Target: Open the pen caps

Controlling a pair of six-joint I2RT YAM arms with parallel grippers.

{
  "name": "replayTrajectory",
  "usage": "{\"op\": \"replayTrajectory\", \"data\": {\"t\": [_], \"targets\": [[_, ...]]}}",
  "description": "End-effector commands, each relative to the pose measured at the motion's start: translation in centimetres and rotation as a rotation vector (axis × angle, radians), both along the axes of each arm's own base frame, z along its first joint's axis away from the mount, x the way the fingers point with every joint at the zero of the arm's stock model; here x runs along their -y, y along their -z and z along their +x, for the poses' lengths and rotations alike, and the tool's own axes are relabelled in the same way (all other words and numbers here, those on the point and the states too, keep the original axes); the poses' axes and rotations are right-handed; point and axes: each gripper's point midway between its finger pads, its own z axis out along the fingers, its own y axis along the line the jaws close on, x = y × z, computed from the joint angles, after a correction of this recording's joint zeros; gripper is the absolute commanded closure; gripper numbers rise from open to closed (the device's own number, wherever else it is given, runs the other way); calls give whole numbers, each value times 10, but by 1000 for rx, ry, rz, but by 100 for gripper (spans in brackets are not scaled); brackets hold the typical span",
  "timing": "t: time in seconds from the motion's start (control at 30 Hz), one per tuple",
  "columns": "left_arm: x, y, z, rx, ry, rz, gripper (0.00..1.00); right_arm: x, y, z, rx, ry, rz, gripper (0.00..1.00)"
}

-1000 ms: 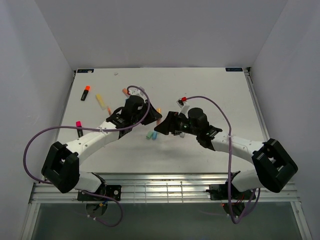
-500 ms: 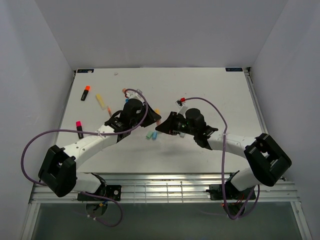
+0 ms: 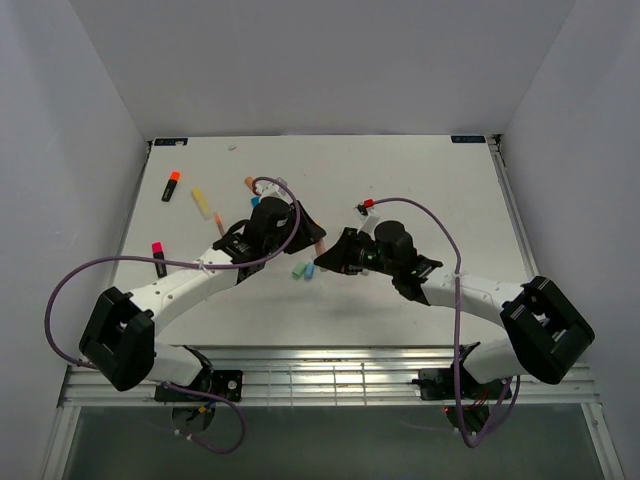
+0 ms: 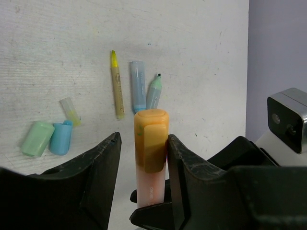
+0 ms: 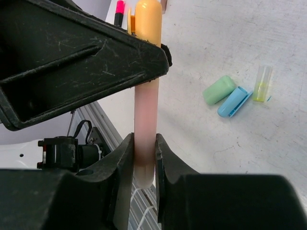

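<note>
Pincers of both arms meet low over the middle of the desk (image 3: 400, 170), and one pale pink pen (image 5: 145, 110) is tilted between them. The right pincer (image 5: 144, 153) is closed on the lower end of this pen and presses it from both sides. I think this grip is there to keep the body fixed while the other arm works on the top.

Higher on the same pen sits the orange cap (image 4: 151, 139), not yet off. The left pincer (image 4: 143, 143) stands around this cap but is partly open. One finger lies against the cap and the other is apart from it with a clear gap, so it grips nothing. To pull the cap, it probably must close first.

Beyond them, a green cap (image 4: 37, 138) and a blue cap (image 4: 61, 138) lie touching on the desk, and a clear yellowish cap (image 4: 70, 111) is just beside them. A little farther lie a thin yellow pen (image 4: 116, 86), a blue pen (image 4: 138, 86) and a green pen (image 4: 154, 92), all with bare tips. These look finished and put aside.

Farthest, toward the left back corner, a black pen (image 3: 172, 185) keeps its orange cap on, so it seems to wait for its turn.
</note>
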Motion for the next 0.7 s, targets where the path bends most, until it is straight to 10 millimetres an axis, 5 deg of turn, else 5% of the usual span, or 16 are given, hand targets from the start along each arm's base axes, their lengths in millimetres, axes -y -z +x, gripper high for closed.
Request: {"op": "replayTrajectory", "data": {"t": [0.0,0.17,0.3,0.37,0.53,0.57,0.67], "targets": [[0,-10,8,31,-17,10,47,0,-14,-4,54,-16,19,92],[1,-12,9,38,-18,7,54,-1,-12,-8,50,-26,12,92],[2,-15,9,46,-8,2,77,1,-9,-9,56,-18,-1,92],[5,-17,9,51,10,0,100,3,-6,-8,63,-15,-24,92],[5,-15,19,45,8,54,100,-2,8,-8,111,11,-228,92],[5,-10,24,47,11,95,100,4,25,-14,97,0,-327,92],[0,-23,46,95,-6,151,100,6,38,-21,132,35,-465,92]]}}
